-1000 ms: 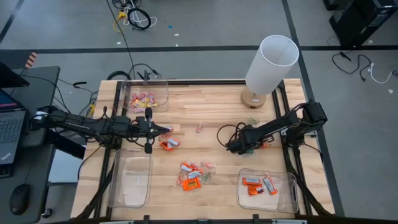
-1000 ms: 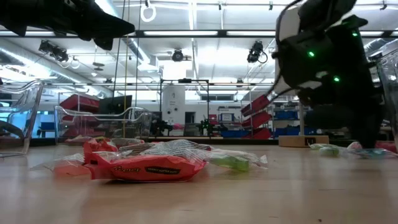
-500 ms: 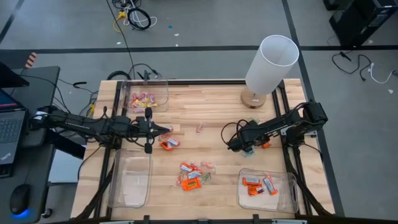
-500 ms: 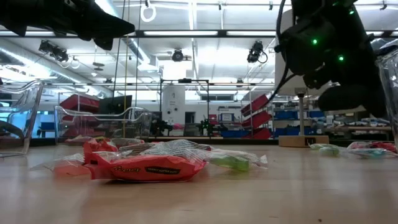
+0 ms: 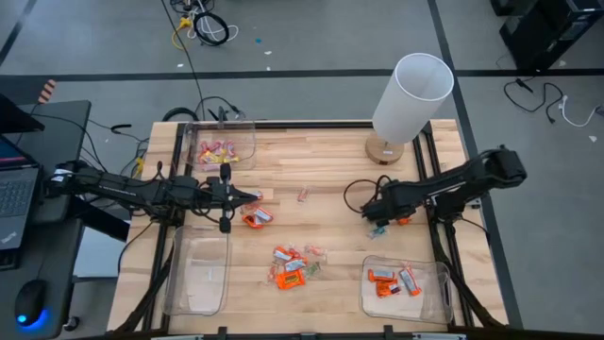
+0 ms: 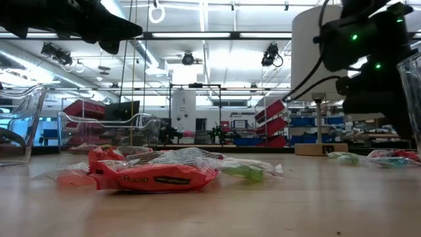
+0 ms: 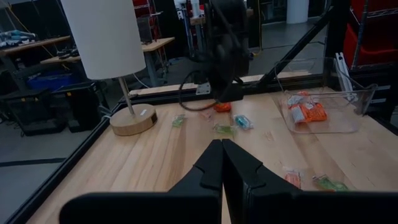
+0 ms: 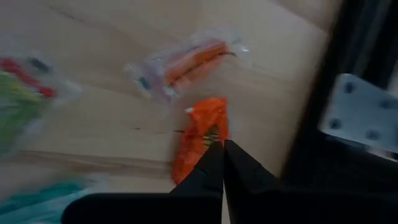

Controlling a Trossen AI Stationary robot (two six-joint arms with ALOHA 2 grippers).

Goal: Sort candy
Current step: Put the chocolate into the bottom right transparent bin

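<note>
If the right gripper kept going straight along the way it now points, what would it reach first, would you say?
Most likely the orange candy lying on the wooden table just ahead of the right gripper, whose fingers are shut. The wrist view puts that wrapper directly past the fingertips, though how far off it lies is unclear.

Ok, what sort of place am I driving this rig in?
Probably a robotics lab or workshop: ceiling strip lights and red storage bins on shelving behind the wooden table, plus a laptop beside it.

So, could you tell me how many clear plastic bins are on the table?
3: one at the far left corner, one at the near left, one at the near right.
</note>
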